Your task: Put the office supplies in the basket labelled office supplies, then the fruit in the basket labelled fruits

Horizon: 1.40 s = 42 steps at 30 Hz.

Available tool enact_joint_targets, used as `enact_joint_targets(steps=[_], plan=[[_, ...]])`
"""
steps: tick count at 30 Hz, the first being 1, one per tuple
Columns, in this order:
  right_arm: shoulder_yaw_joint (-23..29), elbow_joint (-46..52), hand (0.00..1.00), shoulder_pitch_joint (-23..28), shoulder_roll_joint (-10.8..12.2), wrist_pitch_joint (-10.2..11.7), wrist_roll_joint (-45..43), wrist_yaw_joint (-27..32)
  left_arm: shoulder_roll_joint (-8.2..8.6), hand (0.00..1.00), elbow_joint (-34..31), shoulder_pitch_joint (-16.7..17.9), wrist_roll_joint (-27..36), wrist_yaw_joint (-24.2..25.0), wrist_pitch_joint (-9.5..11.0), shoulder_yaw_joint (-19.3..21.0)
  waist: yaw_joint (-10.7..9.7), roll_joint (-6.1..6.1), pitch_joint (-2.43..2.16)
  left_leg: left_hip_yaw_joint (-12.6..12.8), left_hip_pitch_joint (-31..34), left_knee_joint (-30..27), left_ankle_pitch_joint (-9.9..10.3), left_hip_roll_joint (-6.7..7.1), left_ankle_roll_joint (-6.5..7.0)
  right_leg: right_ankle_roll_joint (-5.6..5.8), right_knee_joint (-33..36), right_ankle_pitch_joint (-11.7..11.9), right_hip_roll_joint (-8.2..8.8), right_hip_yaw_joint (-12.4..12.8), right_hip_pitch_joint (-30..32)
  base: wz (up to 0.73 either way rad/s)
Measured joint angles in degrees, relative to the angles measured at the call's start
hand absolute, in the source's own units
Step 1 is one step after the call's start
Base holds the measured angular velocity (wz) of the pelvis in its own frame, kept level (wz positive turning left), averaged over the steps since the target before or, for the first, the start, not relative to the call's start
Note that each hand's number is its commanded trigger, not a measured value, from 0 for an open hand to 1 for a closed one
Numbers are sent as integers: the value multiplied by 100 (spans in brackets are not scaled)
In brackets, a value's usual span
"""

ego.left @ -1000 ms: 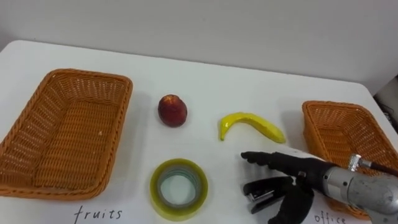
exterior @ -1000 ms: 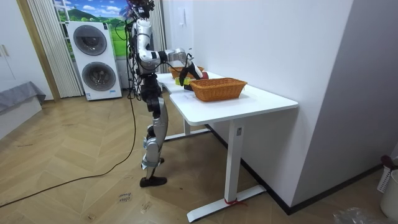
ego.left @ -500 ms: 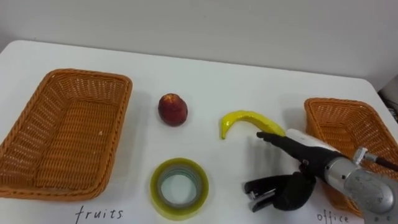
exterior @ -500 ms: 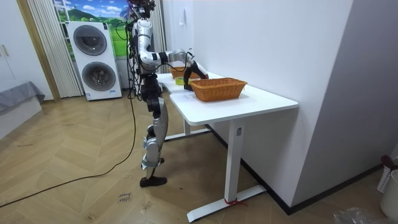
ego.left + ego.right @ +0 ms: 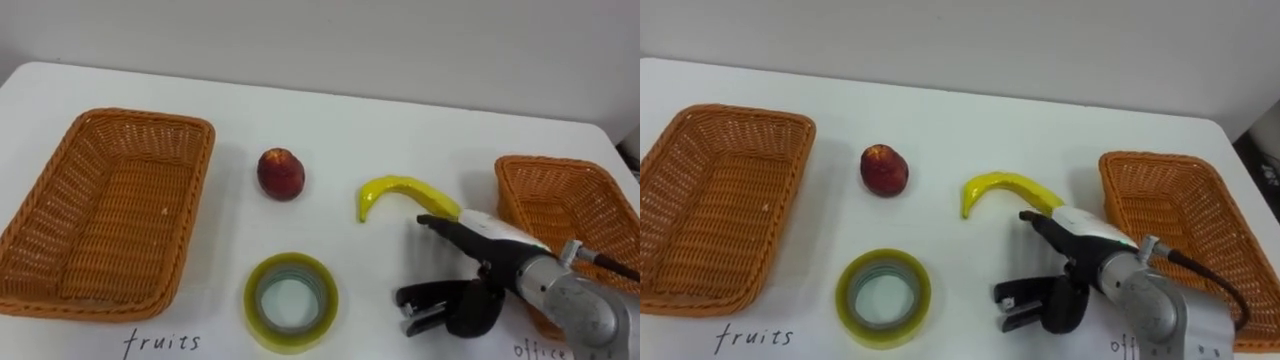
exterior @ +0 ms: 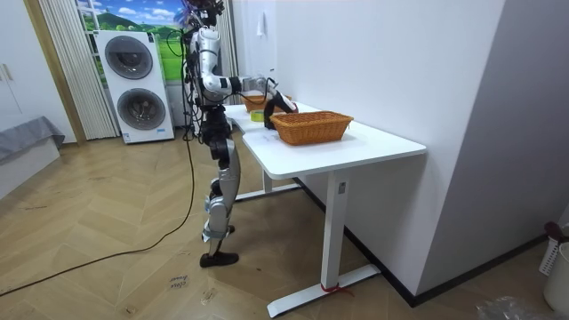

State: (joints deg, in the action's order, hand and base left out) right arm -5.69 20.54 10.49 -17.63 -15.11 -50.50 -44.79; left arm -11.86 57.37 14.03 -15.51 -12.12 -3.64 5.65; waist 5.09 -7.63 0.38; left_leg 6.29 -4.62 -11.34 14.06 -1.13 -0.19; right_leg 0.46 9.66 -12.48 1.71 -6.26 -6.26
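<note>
Stapler (image 5: 425,308) lies on the worktop (image 5: 330,130), between tape (image 5: 256,300) and right basket (image 5: 565,215). My right hand (image 5: 500,262) is over its rear end. The fingers (image 5: 445,226) are spread straight out beside the banana (image 5: 400,193), with my thumb down against the stapler. Left basket (image 5: 60,290) holds nothing.

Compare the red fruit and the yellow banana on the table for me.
The round red fruit is compact and dark; the curved yellow banana is long and bright. The fruit lies well apart from the robot's right hand; the banana's right end is beside that hand's outstretched fingers. Both lie loose on the white table.
</note>
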Motion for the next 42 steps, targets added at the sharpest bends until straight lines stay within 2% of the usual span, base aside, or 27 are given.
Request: enact_joint_targets(steps=[7,19,26,27,28,33,35,42], plan=[[-215,1,0,7,33,-116,23,36,-4,0,-1,0,-4,-137,-20,-161,7,-44,-31,-5,1,3,0,-1,0,-1,0,2,-3,-3,-7,0],[-450,-32,0,-14,31,-185,-9,163,-28,0,-16,-49,25,-305,-20,-379,16,-36,-29,-11,6,-32,-1,-12,0,-2,1,39,-11,-21,-18,0],[-609,-78,1,-25,100,-238,-487,97,-24,0,-246,49,14,-283,-27,-475,27,-5,-38,-8,10,-32,-7,-14,11,10,12,68,-12,-32,-27,0],[-609,-96,65,-28,108,-249,-500,85,-24,0,-260,55,14,-281,-28,-475,28,2,-42,-8,9,-28,-8,-14,13,11,13,70,-12,-35,-28,0],[-604,-136,100,-34,134,-251,-515,83,-24,0,-266,82,14,-281,-31,-476,27,19,-51,-8,6,-21,-9,-14,15,13,13,75,-13,-35,-29,0],[-603,-194,100,-38,171,-249,-579,192,-15,0,-338,113,14,-285,-107,-479,25,58,-74,-8,2,-15,-13,-12,21,15,15,85,-12,-41,-30,0],[-597,-244,100,-71,185,-247,-623,445,0,0,-339,124,14,-286,-108,-481,26,77,-85,-15,1,-17,-13,-8,22,15,14,85,-7,-61,-33,0],[-559,-671,100,-310,315,-231,-612,945,1,0,-332,122,5,-348,-108,-480,20,85,-88,-41,-9,-22,-14,-6,22,15,6,85,0,-164,-60,2]])
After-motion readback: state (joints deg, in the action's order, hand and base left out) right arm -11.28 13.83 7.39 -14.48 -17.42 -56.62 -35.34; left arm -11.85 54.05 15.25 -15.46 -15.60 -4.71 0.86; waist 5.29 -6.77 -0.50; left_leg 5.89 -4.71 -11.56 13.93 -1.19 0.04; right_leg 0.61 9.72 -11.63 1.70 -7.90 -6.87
